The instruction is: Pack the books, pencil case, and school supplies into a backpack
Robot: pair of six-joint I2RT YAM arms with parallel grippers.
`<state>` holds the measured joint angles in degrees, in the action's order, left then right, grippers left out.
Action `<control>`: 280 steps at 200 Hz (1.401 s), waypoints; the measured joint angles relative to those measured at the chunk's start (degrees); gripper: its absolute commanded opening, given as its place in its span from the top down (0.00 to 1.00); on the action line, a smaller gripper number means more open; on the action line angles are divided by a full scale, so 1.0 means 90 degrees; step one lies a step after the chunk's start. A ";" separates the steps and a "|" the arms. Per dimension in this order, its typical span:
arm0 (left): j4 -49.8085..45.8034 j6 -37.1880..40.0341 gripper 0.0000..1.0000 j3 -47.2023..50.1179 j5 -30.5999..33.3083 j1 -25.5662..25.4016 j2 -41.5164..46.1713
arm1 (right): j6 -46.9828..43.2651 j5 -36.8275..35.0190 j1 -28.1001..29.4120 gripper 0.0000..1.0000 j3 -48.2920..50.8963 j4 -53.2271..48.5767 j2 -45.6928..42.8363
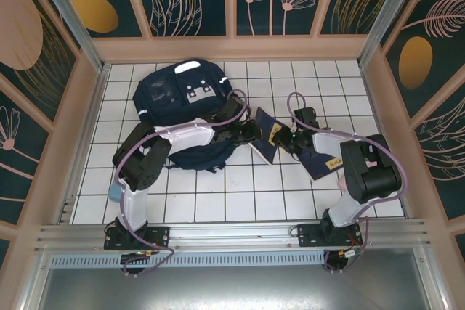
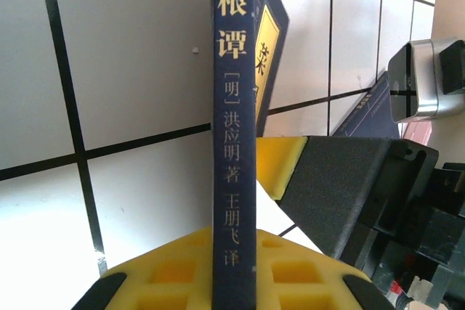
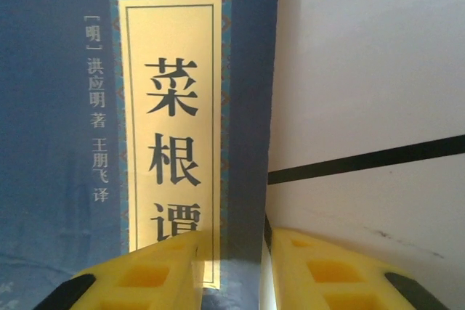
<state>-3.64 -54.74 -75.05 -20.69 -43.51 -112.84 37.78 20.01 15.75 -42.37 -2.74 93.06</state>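
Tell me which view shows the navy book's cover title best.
Right wrist: the navy book faces it close up, yellow title label legible. Left wrist gives its spine; top external, a small tilted shape.

In the left wrist view the book (image 2: 234,143) has its spine cut by the top edge, and its foot is hidden between the fingers of the left end effector (image 2: 234,259). From above, the left arm crosses the middle of the backpack (image 1: 171,92), and the right arm overlaps a second book (image 1: 323,166).

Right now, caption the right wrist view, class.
Yellow fingers straddle the edge of a yellow-labelled navy book over white tiles.
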 measured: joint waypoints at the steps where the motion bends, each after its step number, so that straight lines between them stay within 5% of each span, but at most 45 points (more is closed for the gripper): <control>1: -0.0005 0.0010 1.00 0.0002 0.0015 0.0000 0.0019 | 0.0000 0.0000 0.0000 0.56 0.0000 0.0000 0.0000; 51: 0.0041 0.0270 1.00 0.0308 0.0430 0.0427 0.1260 | 0.0386 0.0119 0.0000 0.26 0.0194 0.0051 -0.1156; 97: 0.0294 0.0367 1.00 0.0945 0.1120 0.1061 0.2652 | 0.1324 0.0780 0.0306 0.13 0.0398 0.1350 -0.1991; 182: 0.1452 0.0092 1.00 0.2351 0.2047 0.1647 0.4410 | 0.3852 0.1282 0.1644 0.09 -0.0126 0.4762 -0.0806; 280: 0.3155 -0.1161 1.00 0.3011 0.2069 0.1836 0.4986 | 0.5401 0.0923 0.2181 0.13 -0.1260 0.6373 0.0253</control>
<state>24.75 -65.19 -47.94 -2.07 -26.98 -67.96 86.39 28.32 35.38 -53.71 54.61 95.33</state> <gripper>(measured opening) 0.135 0.886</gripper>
